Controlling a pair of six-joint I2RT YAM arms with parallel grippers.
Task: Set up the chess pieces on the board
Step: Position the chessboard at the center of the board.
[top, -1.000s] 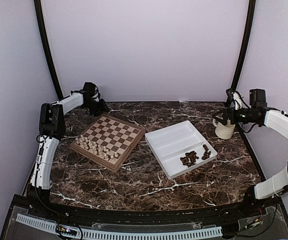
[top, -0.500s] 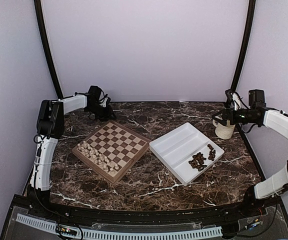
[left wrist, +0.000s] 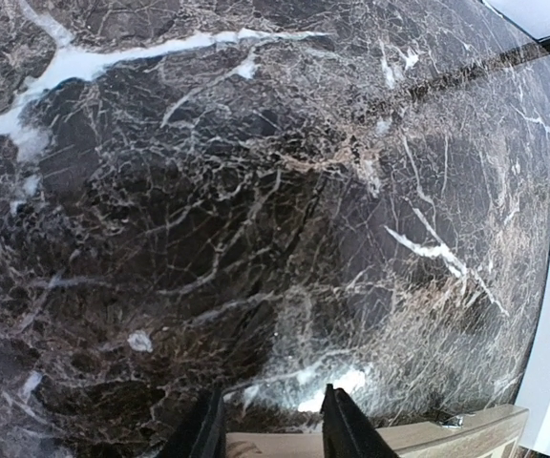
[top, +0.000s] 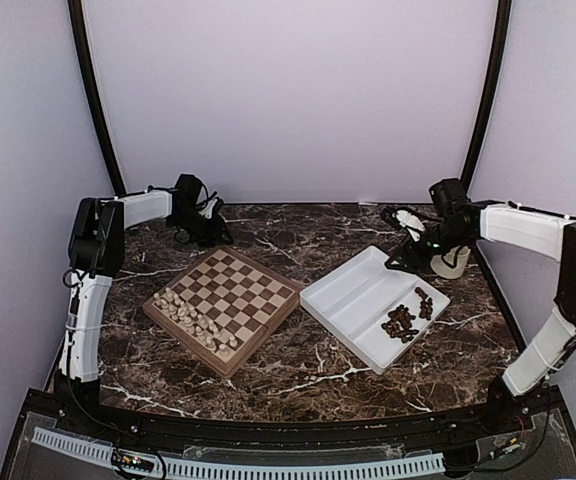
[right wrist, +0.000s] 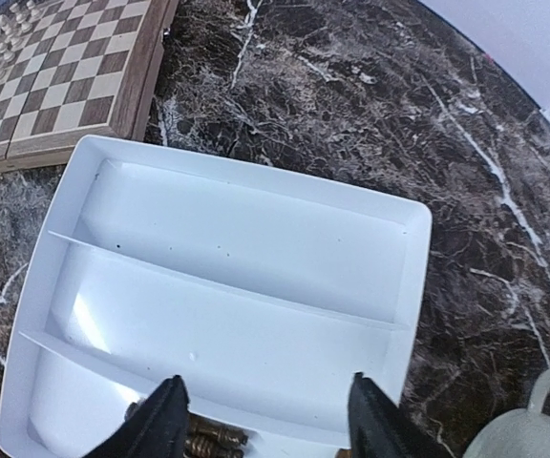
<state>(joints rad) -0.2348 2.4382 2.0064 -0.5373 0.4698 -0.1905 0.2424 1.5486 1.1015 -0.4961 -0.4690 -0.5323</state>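
right gripper (right wrist: 270,420) held parted, empty | dark turned chess pieces (right wrist: 208,441) seen beneath, in white tray (right wrist: 237,229) | left gripper (left wrist: 275,434) parted, empty, over marble table (left wrist: 256,191)

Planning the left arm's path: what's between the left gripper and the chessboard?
Nothing but bare marble table. In the top view, only a short stretch of tabletop separates the left gripper from the chessboard.
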